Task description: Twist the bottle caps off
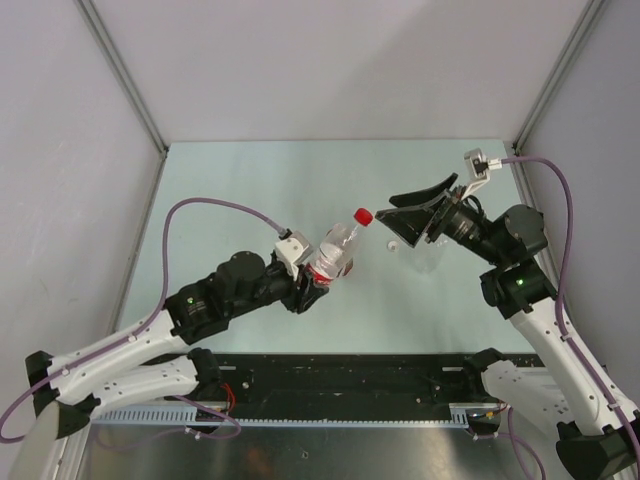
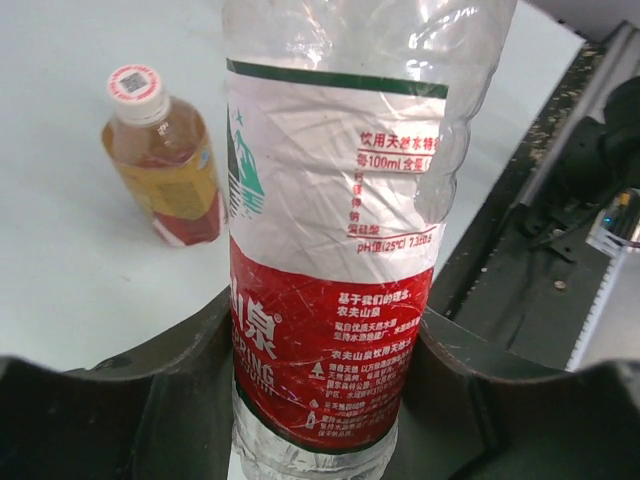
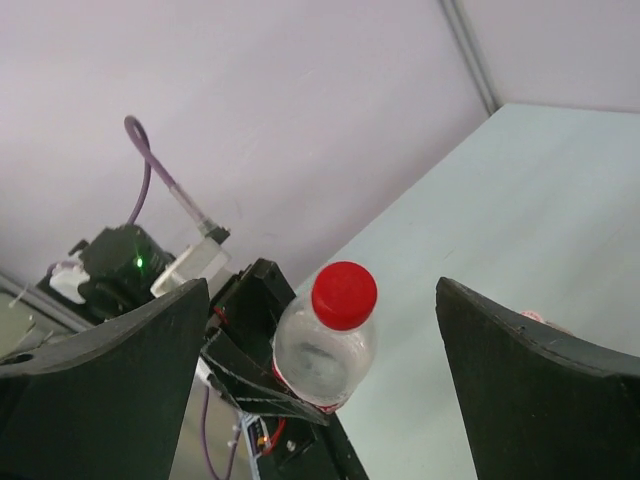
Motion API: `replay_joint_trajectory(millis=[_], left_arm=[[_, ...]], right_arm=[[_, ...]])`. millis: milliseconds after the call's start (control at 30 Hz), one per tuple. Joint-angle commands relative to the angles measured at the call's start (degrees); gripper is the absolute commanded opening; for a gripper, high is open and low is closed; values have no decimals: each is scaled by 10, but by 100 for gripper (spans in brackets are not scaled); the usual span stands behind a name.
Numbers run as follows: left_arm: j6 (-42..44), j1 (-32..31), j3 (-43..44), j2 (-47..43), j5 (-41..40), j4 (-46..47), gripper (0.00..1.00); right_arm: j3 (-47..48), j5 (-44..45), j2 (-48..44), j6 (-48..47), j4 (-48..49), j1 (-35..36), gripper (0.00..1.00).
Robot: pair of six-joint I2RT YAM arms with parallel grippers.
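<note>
Pale green table point(image 1: 250, 180), two arms. Near: left gripper point(image 1: 318, 278) clamped round labelled bottle point(image 2: 330, 300), raised, tilted toward one o'clock. Beyond: red cap point(image 3: 344, 294), screwed on. At its three o'clock: right gripper point(image 1: 392, 215), spread wide, empty. Risk: the thin, crumpled bottle may twist in the clamp.

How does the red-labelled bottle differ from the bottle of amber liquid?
The red-labelled bottle is clamped in the left gripper; the amber bottle sits free on the table. The red-labelled bottle has a red cap, the amber bottle a white cap. The first looks clear inside; the second holds amber liquid. Both are capped.
</note>
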Motion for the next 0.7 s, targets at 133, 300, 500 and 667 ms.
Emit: replay_joint_trajectory(millis=[133, 300, 500, 667], left_arm=[[12, -47, 42, 24, -193, -47, 27], [12, -88, 70, 42, -306, -85, 23], [12, -145, 101, 69, -435, -119, 22], [9, -191, 129, 109, -549, -155, 20]], right_arm=[[10, 125, -5, 48, -7, 5, 99], [32, 165, 12, 57, -60, 18, 99], [66, 186, 47, 56, -95, 51, 99], [87, 204, 66, 44, -114, 91, 99]])
